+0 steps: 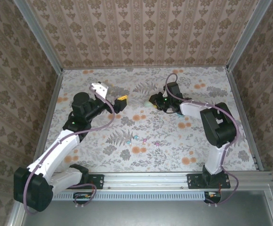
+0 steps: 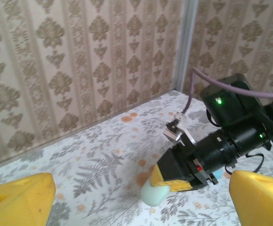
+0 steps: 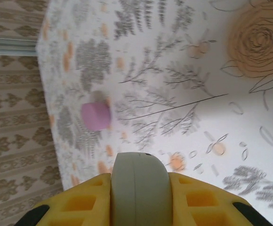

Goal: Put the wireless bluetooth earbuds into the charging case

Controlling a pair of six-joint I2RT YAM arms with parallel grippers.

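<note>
Right pincer (image 1: 152, 100) clamps pale charging case (image 3: 139, 181); left pincer (image 1: 122, 100) spread wide.

Left pincer (image 1: 122, 101) wide, right pincer (image 1: 153, 100) clamped

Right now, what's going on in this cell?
The right gripper is clamped on a pale egg-shaped charging case. The left gripper is wide open and empty, raised and pointing toward that case. A small pink piece lies on the floral table beyond the case, but it is too blurred to tell what it is. Nothing is going into the case yet.
</note>
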